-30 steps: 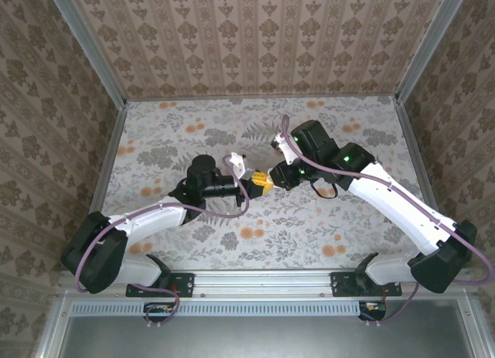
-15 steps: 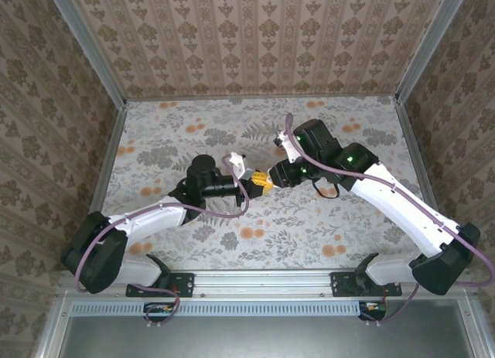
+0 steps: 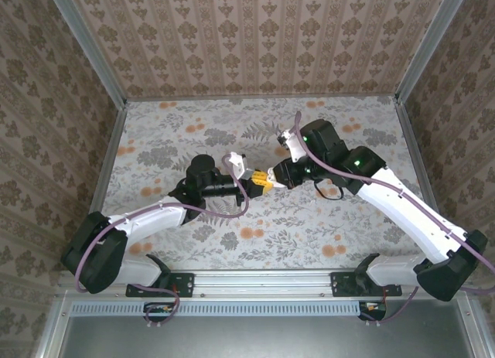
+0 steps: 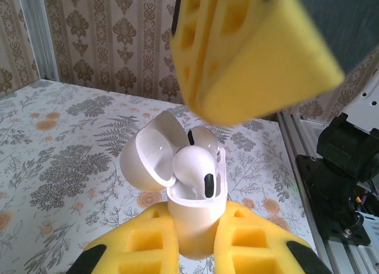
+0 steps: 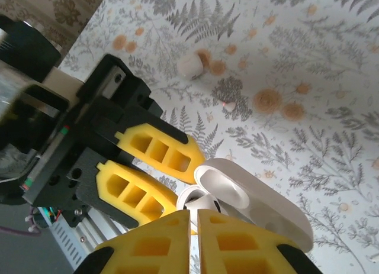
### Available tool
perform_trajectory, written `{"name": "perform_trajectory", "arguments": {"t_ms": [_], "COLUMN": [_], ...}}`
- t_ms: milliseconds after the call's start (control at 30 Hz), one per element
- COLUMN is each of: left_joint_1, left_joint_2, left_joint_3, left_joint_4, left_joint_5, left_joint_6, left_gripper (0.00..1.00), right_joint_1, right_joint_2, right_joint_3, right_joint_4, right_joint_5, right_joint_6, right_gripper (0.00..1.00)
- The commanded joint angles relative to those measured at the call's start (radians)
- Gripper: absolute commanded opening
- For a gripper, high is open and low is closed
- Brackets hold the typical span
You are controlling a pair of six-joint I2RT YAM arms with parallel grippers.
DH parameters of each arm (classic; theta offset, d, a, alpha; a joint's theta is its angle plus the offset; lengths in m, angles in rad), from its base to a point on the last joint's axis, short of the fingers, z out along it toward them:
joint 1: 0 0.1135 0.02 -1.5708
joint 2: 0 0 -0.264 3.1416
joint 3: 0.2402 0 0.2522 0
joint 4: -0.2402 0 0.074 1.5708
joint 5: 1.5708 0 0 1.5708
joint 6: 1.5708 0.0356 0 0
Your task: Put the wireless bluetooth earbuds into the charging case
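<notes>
Left fingers (image 4: pixel 163 222) clamp the charging case (image 4: pixel 195 226) (lid open); right fingers (image 5: pixel 177 225) pressed together, just above its seated earbuds (image 4: pixel 190 166).

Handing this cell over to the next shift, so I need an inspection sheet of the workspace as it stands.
Surface: floral-print tabletop.
Job's things: charging case open, lid back, held above the table; two earbuds sit in it, heads above the rim.
Clutter: small white lump lying on the table, apart from both arms.
Grippers: left gripper shut on the case; right gripper shut, close over the earbuds.
Cables: purple cables along both arms.
Surroundings: wallpapered walls; metal rail at the near edge.
</notes>
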Motion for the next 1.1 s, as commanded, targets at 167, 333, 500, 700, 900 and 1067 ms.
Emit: {"name": "perform_trajectory", "arguments": {"t_ms": [167, 333, 500, 700, 900, 1067], "left_joint_1": [-0.001, 0.002, 0.005, 0.003, -0.001, -0.003], "left_joint_2": [-0.012, -0.012, -0.026, -0.051, -0.057, -0.055], "left_joint_3": [0.028, 0.013, -0.007, -0.024, -0.027, -0.025], "left_joint_4": [0.043, 0.056, 0.081, 0.094, 0.111, 0.116], "left_joint_5": [0.022, 0.017, 0.024, 0.027, 0.032, 0.027], "left_joint_6": [0.016, 0.016, 0.027, 0.060, 0.064, 0.073], "left_gripper": [0.00, 0.00, 0.00, 0.00, 0.00, 0.00], "right_joint_1": [-0.003, -0.015, -0.136, -0.289, -0.311, -0.308], "right_joint_2": [0.039, -0.007, -0.061, -0.026, 0.073, 0.115], "right_joint_3": [-0.025, 0.016, 0.007, -0.081, -0.143, -0.184], "right_joint_4": [0.035, -0.001, 0.002, 0.123, 0.274, 0.384], "right_joint_5": [-0.080, -0.025, -0.036, -0.279, -0.482, -0.613], "right_joint_6": [0.025, 0.008, 0.052, 0.194, 0.301, 0.383], "right_gripper": [0.08, 0.12, 0.28, 0.34, 0.33, 0.30]}}
